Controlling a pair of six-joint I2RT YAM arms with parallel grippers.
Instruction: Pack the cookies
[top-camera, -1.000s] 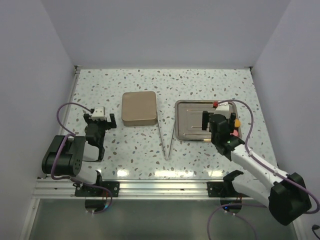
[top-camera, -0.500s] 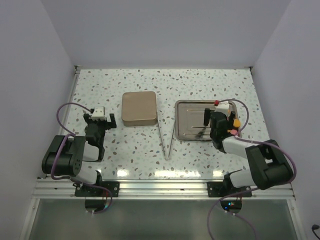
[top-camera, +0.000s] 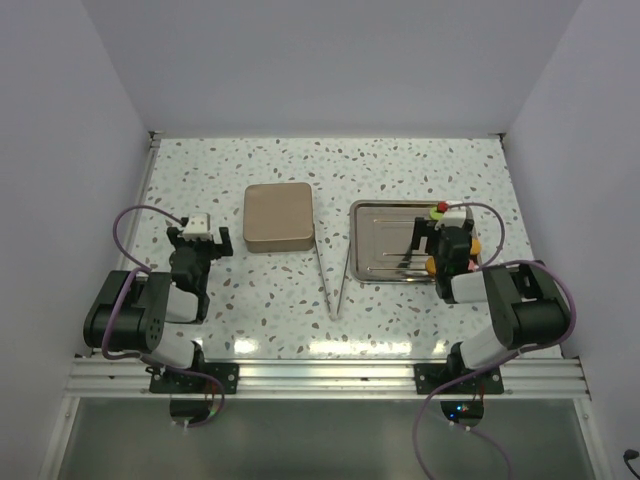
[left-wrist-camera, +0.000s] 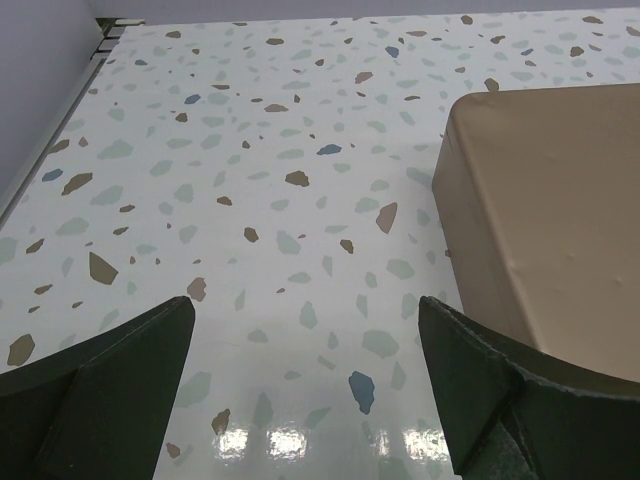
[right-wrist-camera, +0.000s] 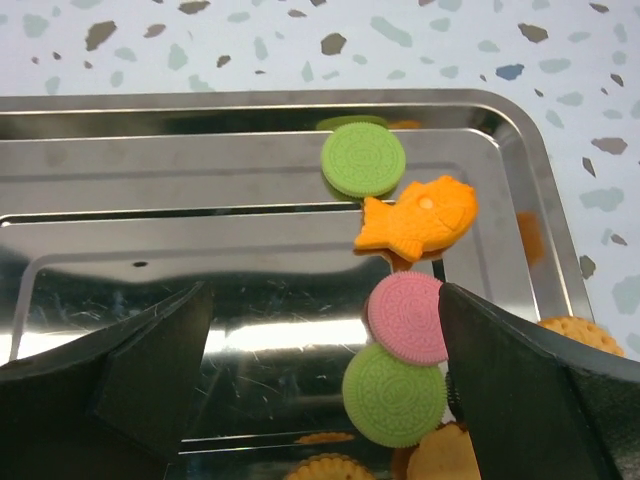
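Note:
The cookies lie at the right end of a shiny metal tray (right-wrist-camera: 150, 200): a green disc (right-wrist-camera: 363, 160), an orange fish-shaped one (right-wrist-camera: 420, 215), a pink disc (right-wrist-camera: 408, 317), a second green disc (right-wrist-camera: 393, 395) and tan ones (right-wrist-camera: 330, 468) at the near edge. My right gripper (right-wrist-camera: 325, 390) is open and empty, low over the tray, with the pink and green discs just inside its right finger (right-wrist-camera: 540, 390). In the top view it (top-camera: 440, 232) is over the tray's right part (top-camera: 380, 245). My left gripper (left-wrist-camera: 300, 400) is open and empty over bare table, left of a tan box (left-wrist-camera: 550, 220).
The closed tan box (top-camera: 278, 216) sits mid-table, left of the tray. A thin pale V-shaped strip (top-camera: 330, 285) lies between box and tray. The left gripper (top-camera: 199, 233) is near the table's left side. White walls enclose the table.
The right arm has folded back and its gripper has come down over the tray toward the cookies. The left arm has not moved.

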